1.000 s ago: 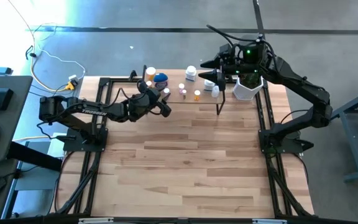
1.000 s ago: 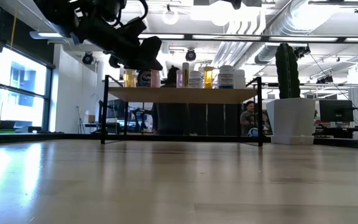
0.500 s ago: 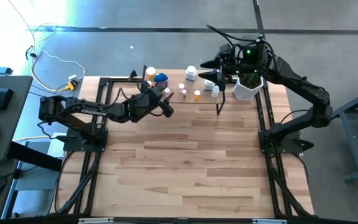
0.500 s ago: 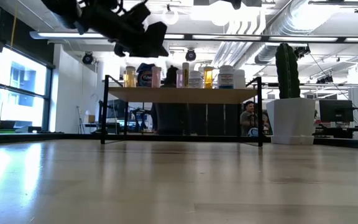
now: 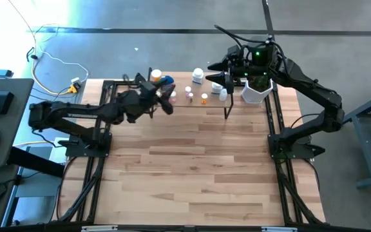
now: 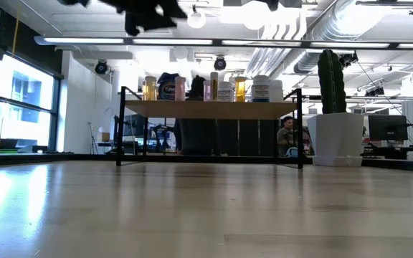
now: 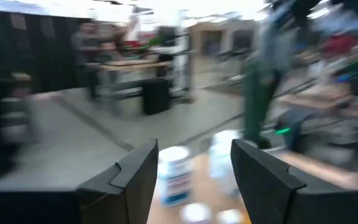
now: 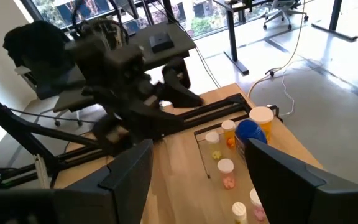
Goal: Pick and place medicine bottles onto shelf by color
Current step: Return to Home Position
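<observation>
High view puts the left hand [image 5: 167,107], seemingly open and empty, near the medicine bottles [image 5: 189,92].

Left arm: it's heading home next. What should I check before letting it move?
1. The left gripper is empty: ok, open, holding nothing.
2. It is clear of the medicine bottles: ok, well above their tops in the low view.
3. Bottles upright on the shelf: ok, none tipped.
4. Bottles grouped by colour: cannot tell.
5. The right gripper is out of the way: ok, open, near the shelf's right end by the plant pot.
</observation>
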